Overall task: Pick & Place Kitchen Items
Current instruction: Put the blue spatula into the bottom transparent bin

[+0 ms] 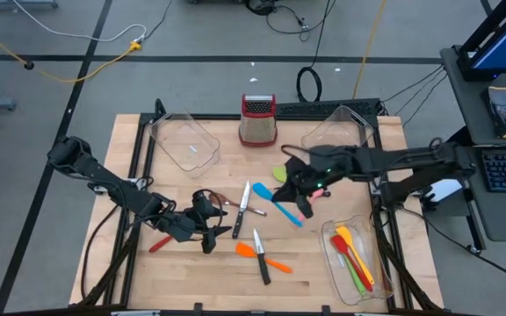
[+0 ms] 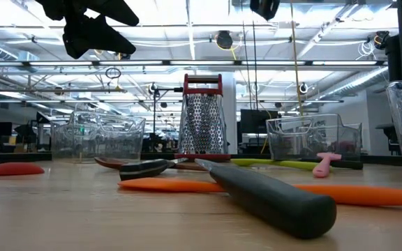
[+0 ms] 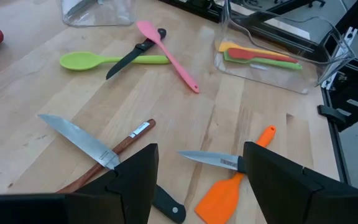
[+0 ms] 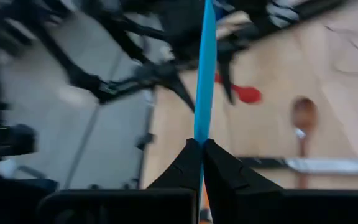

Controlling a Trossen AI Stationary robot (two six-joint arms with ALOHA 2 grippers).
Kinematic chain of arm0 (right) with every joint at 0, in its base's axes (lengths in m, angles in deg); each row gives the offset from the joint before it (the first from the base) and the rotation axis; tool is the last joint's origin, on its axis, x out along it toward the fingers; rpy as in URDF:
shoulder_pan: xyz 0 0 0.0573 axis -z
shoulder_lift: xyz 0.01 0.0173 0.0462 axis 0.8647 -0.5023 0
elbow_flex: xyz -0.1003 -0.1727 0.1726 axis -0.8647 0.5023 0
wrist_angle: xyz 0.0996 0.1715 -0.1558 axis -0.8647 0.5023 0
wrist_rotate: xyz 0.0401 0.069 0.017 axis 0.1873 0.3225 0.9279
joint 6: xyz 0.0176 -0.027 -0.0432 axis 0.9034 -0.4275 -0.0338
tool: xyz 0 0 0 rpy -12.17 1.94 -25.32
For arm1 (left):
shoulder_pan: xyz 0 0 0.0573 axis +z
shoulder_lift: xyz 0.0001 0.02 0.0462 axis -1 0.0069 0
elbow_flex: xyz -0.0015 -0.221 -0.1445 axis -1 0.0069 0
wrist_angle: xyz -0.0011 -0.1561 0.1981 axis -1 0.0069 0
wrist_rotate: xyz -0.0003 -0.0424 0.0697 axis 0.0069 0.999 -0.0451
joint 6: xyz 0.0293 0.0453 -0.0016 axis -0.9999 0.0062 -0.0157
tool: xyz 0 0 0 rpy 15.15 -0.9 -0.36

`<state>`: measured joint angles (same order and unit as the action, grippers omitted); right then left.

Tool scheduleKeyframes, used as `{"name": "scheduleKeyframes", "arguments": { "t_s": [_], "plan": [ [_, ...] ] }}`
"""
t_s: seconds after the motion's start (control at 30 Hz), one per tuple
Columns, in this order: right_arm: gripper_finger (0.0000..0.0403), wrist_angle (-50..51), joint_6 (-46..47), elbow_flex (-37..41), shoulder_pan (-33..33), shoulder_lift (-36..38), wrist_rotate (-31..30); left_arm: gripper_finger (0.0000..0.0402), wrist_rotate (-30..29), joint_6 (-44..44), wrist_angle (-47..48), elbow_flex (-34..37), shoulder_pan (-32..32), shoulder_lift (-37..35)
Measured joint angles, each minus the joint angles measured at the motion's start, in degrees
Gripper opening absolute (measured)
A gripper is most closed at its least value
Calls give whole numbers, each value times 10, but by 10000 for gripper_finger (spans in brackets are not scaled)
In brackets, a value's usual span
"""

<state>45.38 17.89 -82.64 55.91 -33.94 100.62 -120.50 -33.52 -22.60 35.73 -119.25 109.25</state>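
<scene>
My right gripper (image 1: 299,206) hangs above the middle of the table, shut on a blue utensil (image 1: 275,200). In the right wrist view the blue utensil (image 4: 205,68) shows edge-on, sticking out past the fingertips. My left gripper (image 3: 197,186) is open above the near-left part of the table, over a small knife (image 3: 213,160) and an orange spatula (image 3: 229,193). A second knife (image 3: 79,142), a brown-handled spoon (image 3: 129,138), a green spoon (image 3: 104,60), a pink spatula (image 3: 166,53) and a red spoon (image 1: 159,244) lie flat on the wood. My right gripper pinches the blue utensil between its two fingers, somewhere along its handle (image 4: 201,138). The utensil's thin edge faces the wrist camera. It runs crosswise to the fingers and shows on both sides of the gripper from above. It is lifted clear of the table.
A clear bin (image 1: 354,259) at the near right holds yellow, red and green utensils. Two more clear bins (image 1: 183,140) (image 1: 341,132) stand at the back, with a steel grater (image 1: 257,118) between them. A black-handled knife (image 2: 271,199) lies close to the near edge.
</scene>
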Motion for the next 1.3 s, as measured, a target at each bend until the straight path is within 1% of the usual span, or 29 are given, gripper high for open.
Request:
{"name": "scheduleKeyframes", "arguments": {
  "t_s": [0.17,0.43,0.57,0.7,0.87,0.97,1.2,1.3],
  "plan": [
    [0,-80,2,0,0,14,82,241,0,0,0,0,0,0],
    [0,-249,0,0,0,13,238,241,0,-2,0,0,0,0],
    [0,-334,-2,0,0,12,326,241,0,-4,0,0,0,0],
    [0,-412,-1,0,-3,12,382,241,0,-8,0,0,0,0],
    [0,-478,-2,0,-8,12,417,241,0,-10,0,0,0,0],
    [0,-502,-11,0,-11,12,430,241,0,-11,0,0,0,0],
    [0,-493,-11,0,-10,12,425,241,0,-13,0,0,0,0],
    [0,-475,17,0,-10,12,395,241,0,-14,0,0,0,0]
  ]
}}
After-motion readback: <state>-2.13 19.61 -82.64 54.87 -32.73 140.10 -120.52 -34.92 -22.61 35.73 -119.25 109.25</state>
